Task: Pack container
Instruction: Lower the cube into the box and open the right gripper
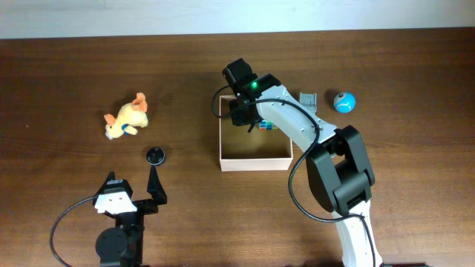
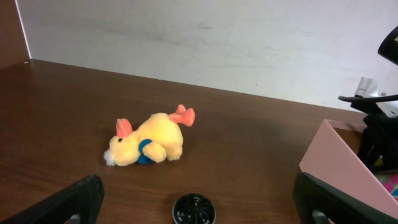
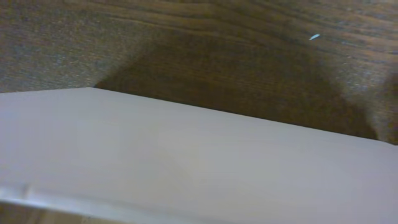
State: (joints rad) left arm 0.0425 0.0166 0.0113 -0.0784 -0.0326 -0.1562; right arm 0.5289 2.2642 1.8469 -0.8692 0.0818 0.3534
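Right pincer (image 1: 242, 116) closed, arm (image 1: 297, 123) outstretched over far-left corner of container (image 1: 254, 164)

Yellow plush (image 1: 128, 119) near black disc (image 1: 155, 155); blue ball (image 1: 344, 101) well apart.

overhead looks straight down on the whole table (image 1: 74, 59). left wrist sits low, facing the plush toy (image 2: 149, 143), which overhead also shows. right wrist is hard against the container (image 3: 186, 162) wall.
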